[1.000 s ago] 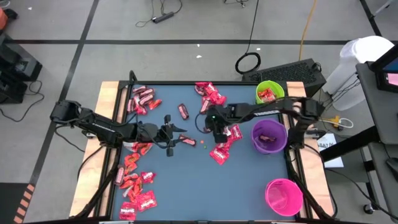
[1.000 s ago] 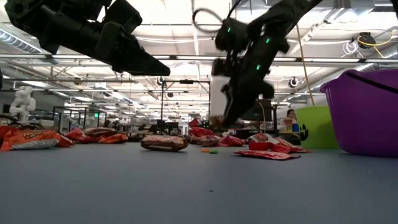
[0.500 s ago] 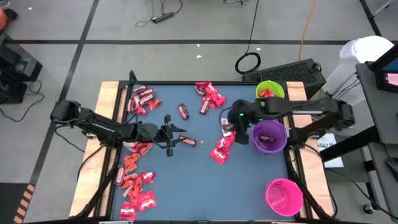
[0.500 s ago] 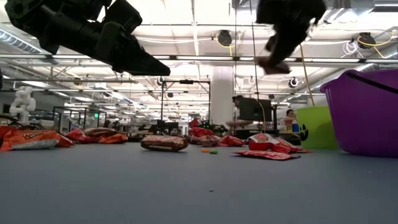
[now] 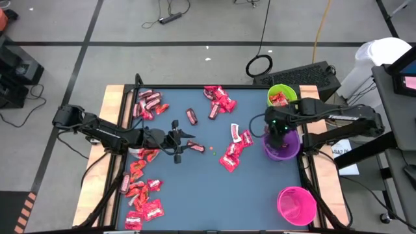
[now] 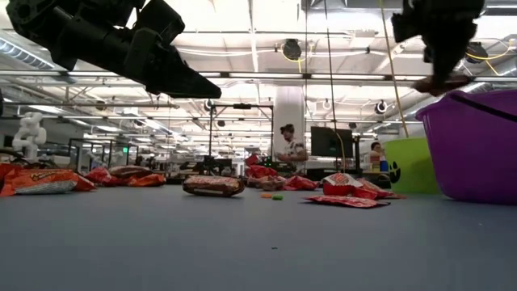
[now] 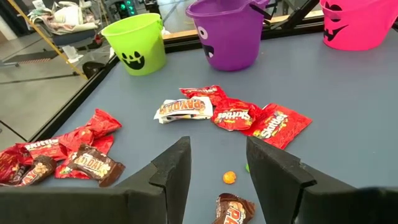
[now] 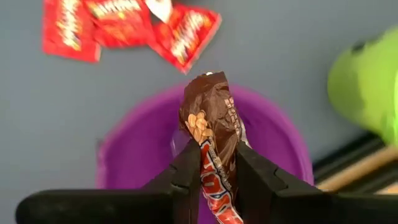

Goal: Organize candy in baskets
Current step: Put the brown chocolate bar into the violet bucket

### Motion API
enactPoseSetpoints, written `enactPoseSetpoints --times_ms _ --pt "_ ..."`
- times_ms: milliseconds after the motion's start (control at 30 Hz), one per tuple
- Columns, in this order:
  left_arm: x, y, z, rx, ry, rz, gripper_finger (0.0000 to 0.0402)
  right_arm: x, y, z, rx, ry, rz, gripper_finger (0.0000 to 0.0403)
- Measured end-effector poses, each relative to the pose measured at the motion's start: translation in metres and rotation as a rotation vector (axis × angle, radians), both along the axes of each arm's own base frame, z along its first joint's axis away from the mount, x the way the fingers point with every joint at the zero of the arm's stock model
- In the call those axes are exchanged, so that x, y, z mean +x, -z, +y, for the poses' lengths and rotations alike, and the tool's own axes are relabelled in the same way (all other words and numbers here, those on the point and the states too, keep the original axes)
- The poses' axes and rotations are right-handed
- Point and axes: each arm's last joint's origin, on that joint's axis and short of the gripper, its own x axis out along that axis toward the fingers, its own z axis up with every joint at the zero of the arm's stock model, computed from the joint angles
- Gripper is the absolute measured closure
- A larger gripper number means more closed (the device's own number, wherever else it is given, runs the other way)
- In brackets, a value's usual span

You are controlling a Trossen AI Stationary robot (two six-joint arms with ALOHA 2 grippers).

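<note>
R pincer (image 8: pixel 211 163) grips a dark maroon wrapped candy bar (image 8: pixel 212 134), hanging over the round purple plastic basket (image 5: pixel 281 144) at counter's 3 o'clock. Drop step, I'd say; next it needs to let go. L pincer (image 7: pixel 217 163), fingers apart, waits mid-counter.

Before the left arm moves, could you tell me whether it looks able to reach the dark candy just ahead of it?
Probably yes: the left pincer is open above the table, and the dark candy lies just ahead between its fingers, with nothing in the way.
</note>
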Motion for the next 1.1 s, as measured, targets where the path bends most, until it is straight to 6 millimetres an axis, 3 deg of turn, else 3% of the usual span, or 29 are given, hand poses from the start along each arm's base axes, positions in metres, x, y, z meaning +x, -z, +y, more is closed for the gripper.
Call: enactPoseSetpoints --times_ms 267,400,533,700,967,1100 --pt "0.0 0.0 0.0 0.0 0.0 0.0 0.024 -0.021 0.043 0.003 0.028 0.087 0.142 0.0329" --pt "0.0 0.0 0.0 0.001 0.0 0.0 0.024 -0.022 0.047 0.003 0.034 0.098 0.155 0.0299" --pt "0.0 0.0 0.0 0.001 0.0 0.0 0.024 -0.019 0.035 0.004 0.067 0.086 0.11 0.0246" --pt "0.0 -0.001 0.0 0.003 0.001 -0.008 0.024 -0.01 0.001 0.005 0.12 0.063 -0.047 0.0195" --pt "-0.001 0.011 -0.001 -0.004 0.042 0.105 0.024 0.029 -0.043 0.006 -0.178 -0.261 -0.565 0.0166" --pt "0.0 0.022 0.003 -0.014 0.024 0.206 0.024 0.047 -0.052 0.009 -0.274 -0.381 -0.703 0.0165"
